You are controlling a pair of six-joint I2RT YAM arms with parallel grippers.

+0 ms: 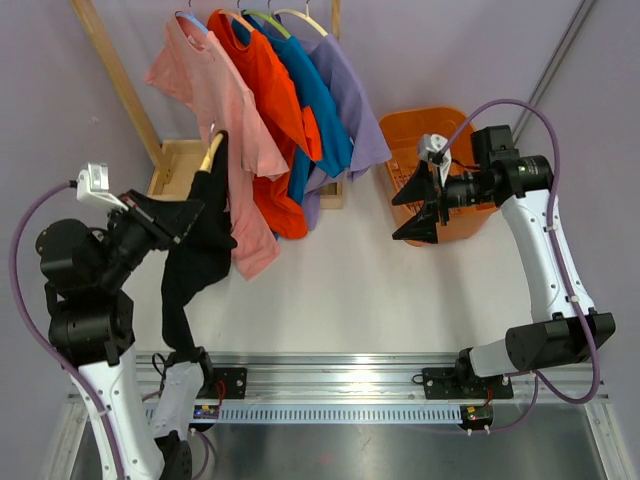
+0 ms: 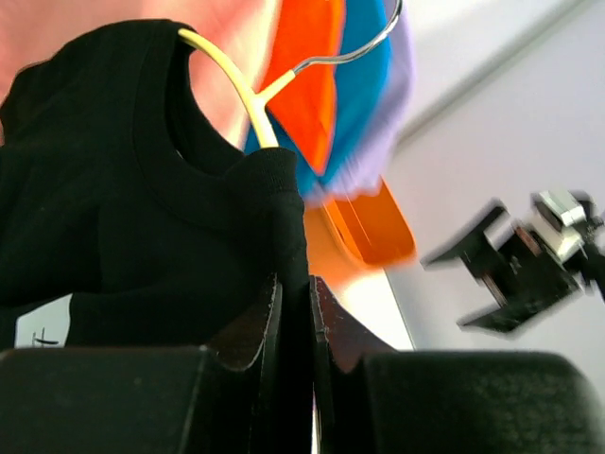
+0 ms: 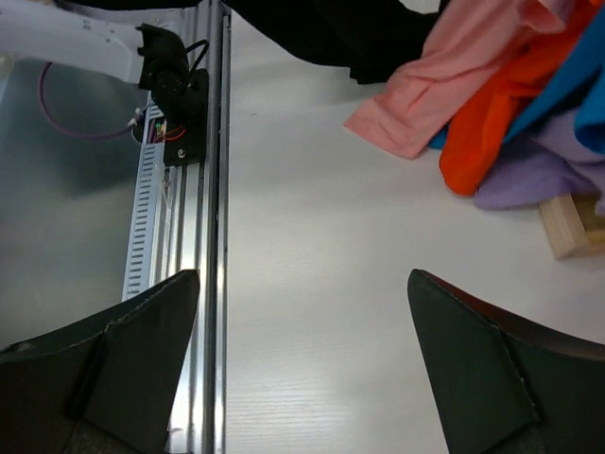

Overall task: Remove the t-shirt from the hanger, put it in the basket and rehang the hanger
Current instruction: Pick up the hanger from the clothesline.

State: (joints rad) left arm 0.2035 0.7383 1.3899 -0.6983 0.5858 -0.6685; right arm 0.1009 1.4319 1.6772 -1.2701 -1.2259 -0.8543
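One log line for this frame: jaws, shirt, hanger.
left jaws: shut on black t-shirt collar | yellow hanger: inside collar | right jaws: open, empty, near orange basket | task: shirt not yet off hanger

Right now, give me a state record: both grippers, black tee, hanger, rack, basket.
left gripper: shut on black t-shirt, pinching fabric just below the collar
right gripper: open, empty, above the table, in front of the orange basket
yellow hanger: through the collar, not yet out
on wooden rack: pink shirt, orange shirt, blue shirt, purple shirt
task: not done
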